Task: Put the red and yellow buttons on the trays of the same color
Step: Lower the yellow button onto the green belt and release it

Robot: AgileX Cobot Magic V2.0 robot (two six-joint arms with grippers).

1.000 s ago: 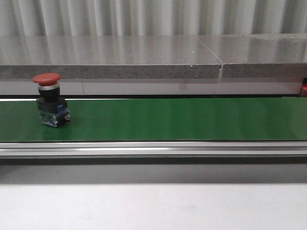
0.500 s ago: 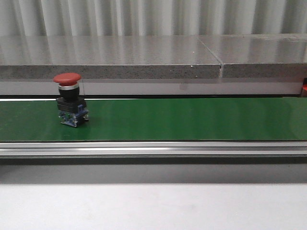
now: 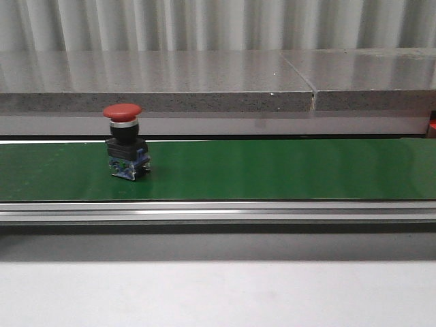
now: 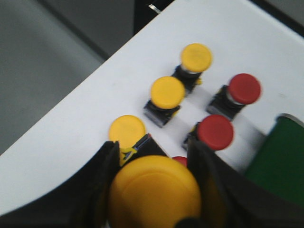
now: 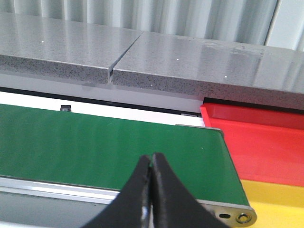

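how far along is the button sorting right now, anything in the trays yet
Early. No button shows in the visible parts of the red tray or yellow tray. In hand: the left gripper grips a yellow-capped push button, and a red-capped push button stands on the green conveyor belt. Left: three yellow and at least two red buttons on the white table. The right gripper is shut, empty.

Four yellow buttons [image 4: 167, 91], four red buttons [image 3: 123, 150].
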